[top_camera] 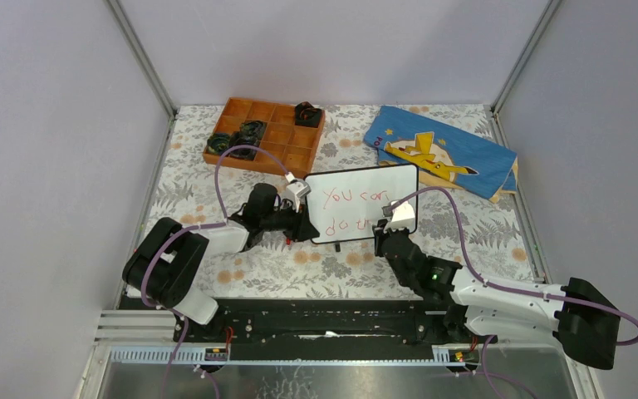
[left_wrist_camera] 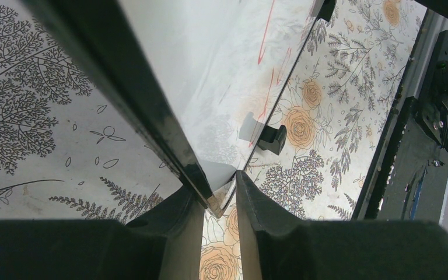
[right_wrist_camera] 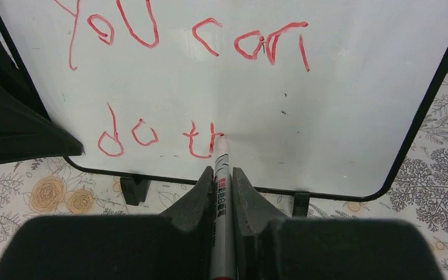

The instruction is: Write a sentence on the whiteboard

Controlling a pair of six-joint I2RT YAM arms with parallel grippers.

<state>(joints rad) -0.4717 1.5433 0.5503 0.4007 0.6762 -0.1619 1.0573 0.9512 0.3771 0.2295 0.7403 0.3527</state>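
Note:
The whiteboard [top_camera: 361,204] stands upright on its two black feet in the middle of the table. Its black frame and glossy face cross the middle of the left wrist view [left_wrist_camera: 210,70]. Red marker words on it read "You can" over "do th" [right_wrist_camera: 151,137]. My left gripper [top_camera: 303,224] is shut on the board's left edge; its jaws clamp the frame's corner [left_wrist_camera: 219,195]. My right gripper [right_wrist_camera: 224,175] is shut on a grey marker [right_wrist_camera: 221,192]. The marker's red tip touches the board at the "h". In the top view the right gripper [top_camera: 386,226] is at the board's lower right.
An orange compartment tray [top_camera: 267,133] with dark items stands at the back left. A blue cloth with a yellow figure [top_camera: 440,150] lies at the back right. The table has a floral cover [top_camera: 324,266]. Grey walls enclose three sides.

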